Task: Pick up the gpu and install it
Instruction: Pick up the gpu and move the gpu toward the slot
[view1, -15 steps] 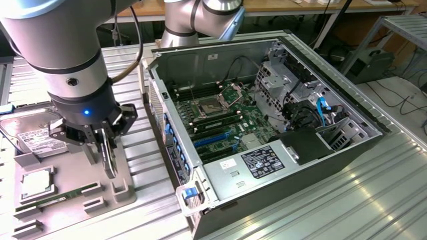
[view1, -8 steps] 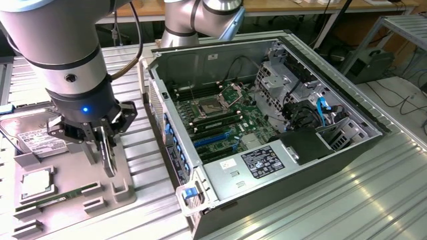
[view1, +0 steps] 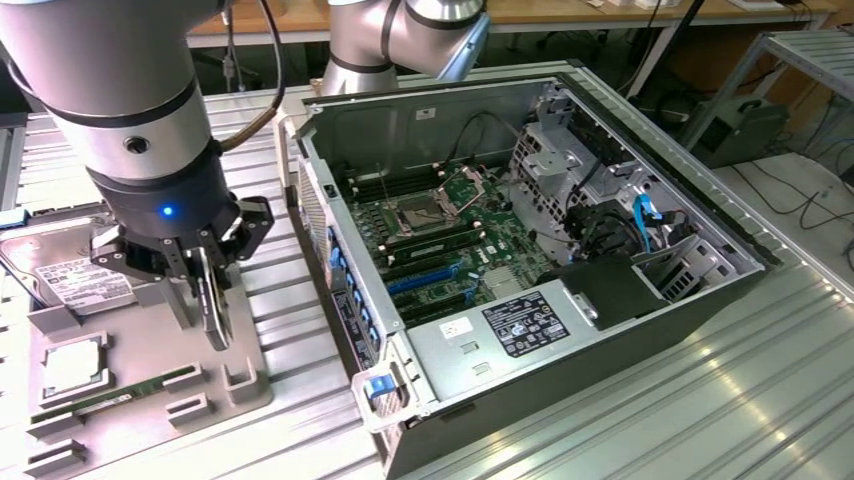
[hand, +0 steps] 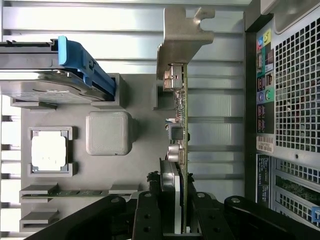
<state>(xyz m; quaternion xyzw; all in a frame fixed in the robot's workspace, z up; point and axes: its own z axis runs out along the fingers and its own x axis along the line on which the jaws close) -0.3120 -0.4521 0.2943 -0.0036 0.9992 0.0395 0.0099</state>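
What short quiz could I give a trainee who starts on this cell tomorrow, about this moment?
1. True or false: the tool is shut on the gpu.
2. Where is the gpu? A) held on edge over the gray tray; B) seated in the motherboard; C) lying flat inside the computer case.
3. Which part lies in the tray between the hard drive and the memory stick?
Key: 1 true; 2 A; 3 the processor.
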